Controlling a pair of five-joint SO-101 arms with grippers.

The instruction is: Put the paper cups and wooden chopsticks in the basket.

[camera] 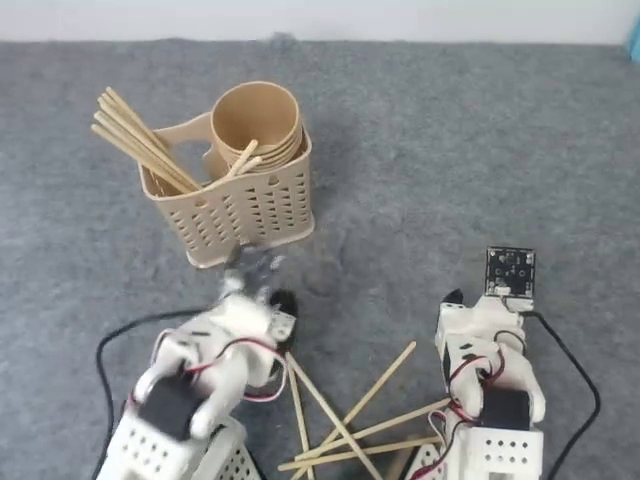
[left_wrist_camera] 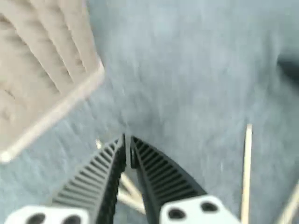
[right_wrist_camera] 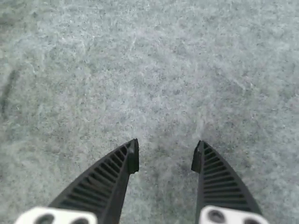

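The paper cups [camera: 256, 125] and several chopsticks [camera: 140, 140] are held in the basket [camera: 245, 215] at upper left; loose chopsticks [camera: 342, 425] are scattered at bottom centre. The fingers of the left gripper [left_wrist_camera: 127, 138] are clenched, those of the right gripper [right_wrist_camera: 166, 156] released

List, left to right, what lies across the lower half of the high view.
Left arm → loose wooden chopsticks → right arm.
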